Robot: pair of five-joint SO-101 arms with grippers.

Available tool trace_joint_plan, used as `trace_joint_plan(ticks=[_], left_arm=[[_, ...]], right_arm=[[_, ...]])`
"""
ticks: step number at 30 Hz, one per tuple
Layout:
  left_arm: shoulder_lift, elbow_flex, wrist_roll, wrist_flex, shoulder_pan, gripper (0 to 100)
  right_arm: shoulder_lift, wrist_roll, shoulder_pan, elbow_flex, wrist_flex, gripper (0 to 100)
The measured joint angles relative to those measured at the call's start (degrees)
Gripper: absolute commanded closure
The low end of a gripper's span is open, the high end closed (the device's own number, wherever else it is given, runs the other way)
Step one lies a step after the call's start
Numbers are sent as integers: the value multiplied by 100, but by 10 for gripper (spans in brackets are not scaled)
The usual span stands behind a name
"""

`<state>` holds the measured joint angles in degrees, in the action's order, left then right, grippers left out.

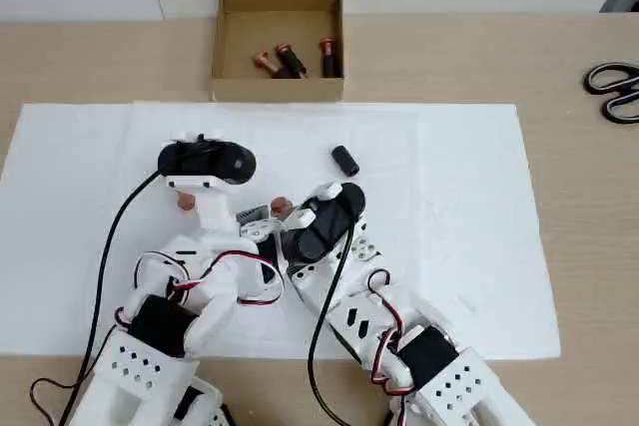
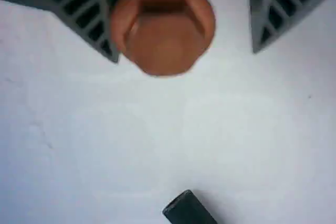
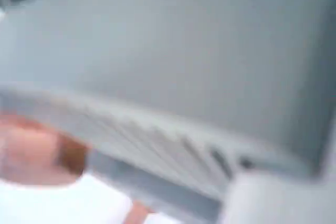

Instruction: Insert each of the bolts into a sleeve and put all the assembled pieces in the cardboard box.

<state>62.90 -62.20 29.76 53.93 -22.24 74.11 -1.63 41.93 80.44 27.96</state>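
A copper bolt (image 2: 163, 30) sits head-on between the grey slatted fingers (image 2: 79, 9) of my left gripper (image 2: 184, 53). It touches one finger while the other stands apart, so the gripper is open. A lone black sleeve (image 2: 186, 211) lies farther off on the paper, also seen as the sleeve (image 1: 344, 160). From above, one bolt (image 1: 186, 203) shows beside the arm on the left, and another bolt (image 1: 281, 207) lies by grey fingers (image 1: 255, 214) between the two arms. The right wrist view holds a blurred grey slatted surface (image 3: 173, 103) and a copper shape (image 3: 37, 150).
The cardboard box (image 1: 228, 47) stands at the back with three assembled pieces (image 1: 295, 60) inside. A white paper sheet (image 1: 459, 246) covers the work area. Scissors (image 1: 614, 87) lie at the far right. Black cables (image 1: 105, 266) trail from both arms.
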Motion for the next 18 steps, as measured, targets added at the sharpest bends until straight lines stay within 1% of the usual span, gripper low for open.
trace_joint_plan(ticks=[5,14,18], left_arm=[[-62,229,0,158,-35,836],[-62,1222,0,923,0,834],[-62,1653,-44,1354,492,833]], right_arm=[[18,9,0,-26,-9,995],[18,9,-9,-26,-9,995],[18,9,-9,-26,-9,995]])
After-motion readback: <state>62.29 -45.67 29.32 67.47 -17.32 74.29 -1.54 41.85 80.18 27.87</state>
